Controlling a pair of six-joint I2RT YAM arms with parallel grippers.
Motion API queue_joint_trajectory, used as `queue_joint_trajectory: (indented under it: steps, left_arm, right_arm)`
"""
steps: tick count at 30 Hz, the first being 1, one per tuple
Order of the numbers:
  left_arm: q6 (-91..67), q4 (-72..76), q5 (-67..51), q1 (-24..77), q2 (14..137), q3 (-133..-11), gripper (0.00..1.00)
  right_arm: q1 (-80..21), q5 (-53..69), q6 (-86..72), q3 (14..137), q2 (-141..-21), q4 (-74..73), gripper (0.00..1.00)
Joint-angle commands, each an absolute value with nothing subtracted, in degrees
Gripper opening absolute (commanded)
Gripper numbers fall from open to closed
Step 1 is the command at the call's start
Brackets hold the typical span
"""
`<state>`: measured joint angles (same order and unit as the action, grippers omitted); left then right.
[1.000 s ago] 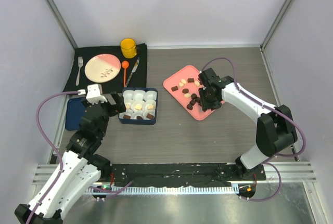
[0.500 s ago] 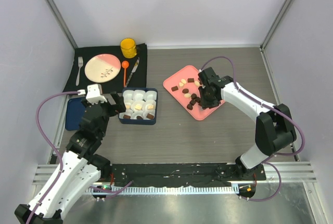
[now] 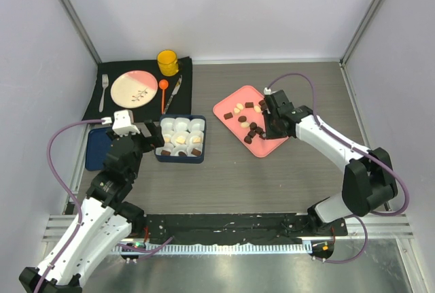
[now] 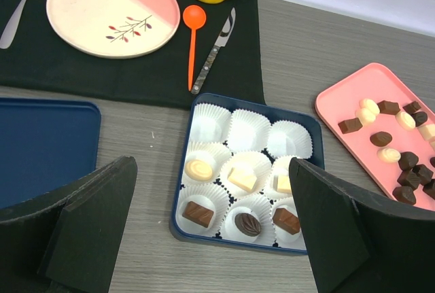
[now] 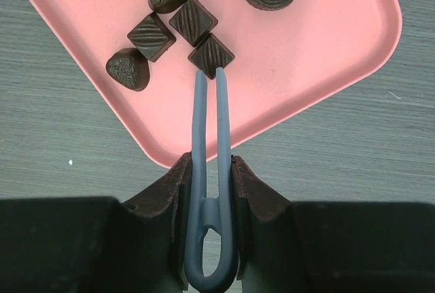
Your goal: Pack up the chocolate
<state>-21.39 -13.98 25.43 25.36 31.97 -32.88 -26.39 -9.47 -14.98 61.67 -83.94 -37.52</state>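
Dark and cream chocolate pieces (image 3: 239,109) lie loose on a pink tray (image 3: 266,145). My right gripper (image 3: 273,123) hovers over the tray, shut on blue-grey tongs (image 5: 197,123). The tong tips are close together and touch the near corner of a dark square chocolate (image 5: 211,54). A blue box (image 3: 181,160) holds white paper cups. The near two rows hold pieces, brown ones (image 4: 200,214) in front and cream ones behind. The far row is empty. My left gripper (image 4: 211,164) is open and empty, high up by the box's left side.
A black mat (image 3: 122,106) at the back left carries a pink-and-cream plate (image 3: 133,88), fork, orange spoon (image 3: 163,89), knife and yellow mug (image 3: 168,62). A blue lid (image 3: 97,149) lies left of the box. Walls enclose the table.
My right gripper has shifted slightly toward the back over the pink tray, with the tongs still in its grip. The left arm has not moved.
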Motion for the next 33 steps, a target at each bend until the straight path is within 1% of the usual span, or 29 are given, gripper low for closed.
queue_joint_trajectory:
  steps: [1, 7, 18, 23, 29, 33]
  left_arm:
    - [-20.5, -12.3, 25.2, 25.1, 31.6, -35.2, 1.00]
    - [-20.5, -12.2, 25.1, 25.0, 31.6, -35.2, 1.00]
    - [-20.6, -12.0, 25.0, 25.1, 31.8, -35.2, 1.00]
    - [-20.5, -12.0, 25.0, 25.1, 31.7, -35.2, 1.00]
    - [-20.6, -12.0, 25.0, 25.0, 31.6, -35.2, 1.00]
    - [-20.5, -12.0, 25.1, 25.0, 31.6, -35.2, 1.00]
  right_arm:
    - [-26.2, -10.9, -15.1, 60.6, -82.1, -32.8, 0.28]
    - [-26.2, -12.2, -13.8, 59.7, -81.7, -30.4, 0.28]
    - [-24.7, -17.7, -16.7, 57.4, -80.0, -24.5, 0.28]
    - [-21.2, -18.8, -15.9, 57.7, -81.5, -22.2, 0.28]
    - [-15.8, -16.4, -14.7, 58.8, -84.6, -19.7, 0.27]
    - [-14.9, -14.3, -13.6, 60.2, -87.5, -19.2, 0.27]
